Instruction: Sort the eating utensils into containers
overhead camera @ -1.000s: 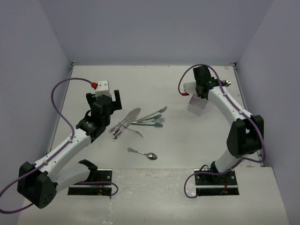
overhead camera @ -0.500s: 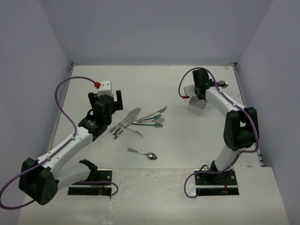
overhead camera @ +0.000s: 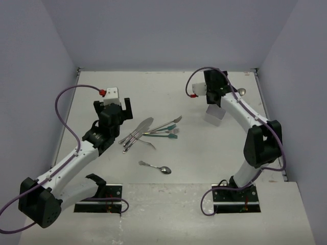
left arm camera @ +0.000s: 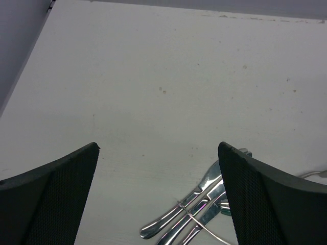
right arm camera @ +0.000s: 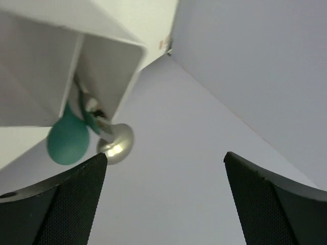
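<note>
- Silver and teal utensils lie in one tangled pile at the centre of the top view. I make out two teal forks among the silver, but I cannot count the whole heap.
- One silver spoon lies alone below the pile, apart from it.
- One white box sits at upper right. In my right wrist view two spoon ends, a teal bowl and a silver bowl, poke out past its open end.
- My left gripper hangs spread wide and empty, just left of the pile.
- My right gripper stands agape by the box's upper edge, gripping nothing.
- Bare table runs between pile and box and across the upper left. Walls close the left, back and right edges.
</note>
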Robot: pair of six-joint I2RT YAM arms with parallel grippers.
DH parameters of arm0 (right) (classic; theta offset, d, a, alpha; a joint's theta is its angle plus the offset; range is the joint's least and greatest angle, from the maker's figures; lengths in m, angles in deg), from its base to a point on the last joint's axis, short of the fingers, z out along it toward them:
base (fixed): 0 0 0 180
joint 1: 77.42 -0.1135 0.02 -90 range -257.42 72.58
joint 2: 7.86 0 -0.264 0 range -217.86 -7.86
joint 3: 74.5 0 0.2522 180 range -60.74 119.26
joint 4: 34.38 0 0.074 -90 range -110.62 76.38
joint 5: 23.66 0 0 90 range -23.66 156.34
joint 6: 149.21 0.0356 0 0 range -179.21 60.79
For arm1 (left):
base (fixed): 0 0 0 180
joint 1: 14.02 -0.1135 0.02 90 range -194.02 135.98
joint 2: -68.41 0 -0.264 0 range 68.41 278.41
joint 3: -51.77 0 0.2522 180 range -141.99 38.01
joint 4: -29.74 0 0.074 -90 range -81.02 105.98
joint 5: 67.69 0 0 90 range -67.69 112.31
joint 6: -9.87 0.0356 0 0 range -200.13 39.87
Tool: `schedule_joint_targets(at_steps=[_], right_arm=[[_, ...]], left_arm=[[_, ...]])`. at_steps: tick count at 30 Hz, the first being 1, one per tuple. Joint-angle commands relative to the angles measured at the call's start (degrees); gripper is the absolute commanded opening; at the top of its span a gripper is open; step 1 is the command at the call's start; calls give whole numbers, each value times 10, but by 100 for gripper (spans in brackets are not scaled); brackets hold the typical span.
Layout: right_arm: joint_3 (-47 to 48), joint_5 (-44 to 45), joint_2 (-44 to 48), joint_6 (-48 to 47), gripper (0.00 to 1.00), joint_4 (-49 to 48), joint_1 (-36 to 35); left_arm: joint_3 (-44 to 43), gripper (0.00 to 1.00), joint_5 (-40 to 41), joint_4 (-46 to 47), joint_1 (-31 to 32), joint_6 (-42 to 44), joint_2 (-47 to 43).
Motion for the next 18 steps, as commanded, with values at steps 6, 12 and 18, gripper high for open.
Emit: schedule_joint_targets(at_steps=[6,12,18], right_arm=[[174,-75,152,471,99,-47,-62],[32,-411,284,727,99,-136,-64],[-94,-450,353,838,99,-111,-128]], left_arm=[[5,100,0,10,-6,-29,-74],[0,100,31,-10,-6,-47,-111],[-3,100,51,-52,-6,-79,-128]])
